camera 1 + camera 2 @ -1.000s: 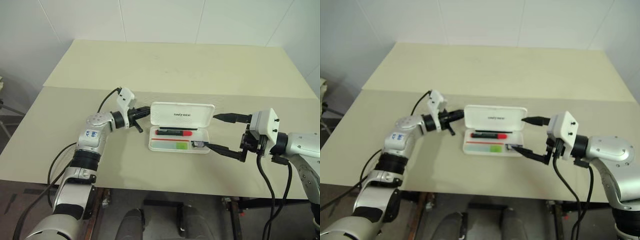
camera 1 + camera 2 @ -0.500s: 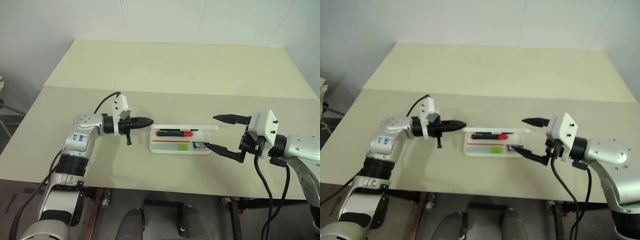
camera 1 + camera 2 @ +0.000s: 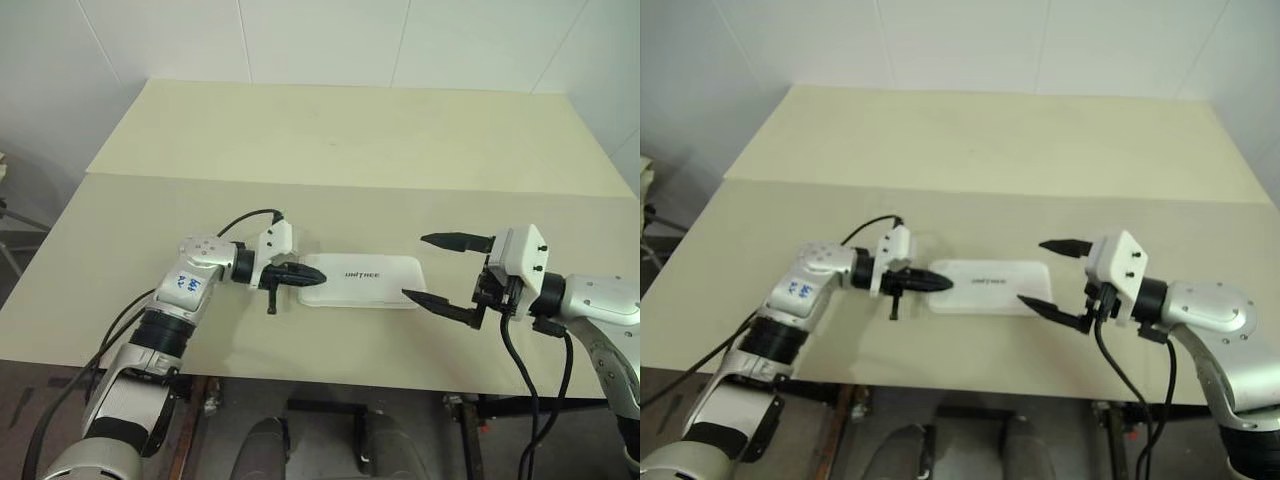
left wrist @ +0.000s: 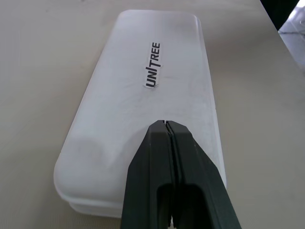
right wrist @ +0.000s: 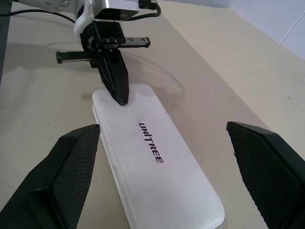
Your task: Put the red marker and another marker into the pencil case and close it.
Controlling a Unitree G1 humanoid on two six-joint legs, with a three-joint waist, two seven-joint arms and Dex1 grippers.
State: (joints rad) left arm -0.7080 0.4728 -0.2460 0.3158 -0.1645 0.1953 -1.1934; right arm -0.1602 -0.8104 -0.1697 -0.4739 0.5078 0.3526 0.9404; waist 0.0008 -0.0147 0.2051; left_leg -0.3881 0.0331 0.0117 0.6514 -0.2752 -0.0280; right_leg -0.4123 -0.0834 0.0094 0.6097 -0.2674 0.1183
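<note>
Left wrist view | pencil case (image 4: 143, 95) lid down | left tool (image 4: 167, 125) pressing its end

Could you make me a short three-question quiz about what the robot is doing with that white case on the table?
1. True or false: the lid of the pencil case is down.
2. Which gripper has its closed fingertips on the lid: A) left gripper, B) right gripper, C) neither?
3. Fill in the word: the right gripper's fingers are ____ and touch nothing.

Key
1. True: the lid lies flat, with the lettering facing up.
2. A: the left gripper's tip rests on the end of the lid nearest it; the right gripper waits beside the case's other end.
3. Open.
</note>
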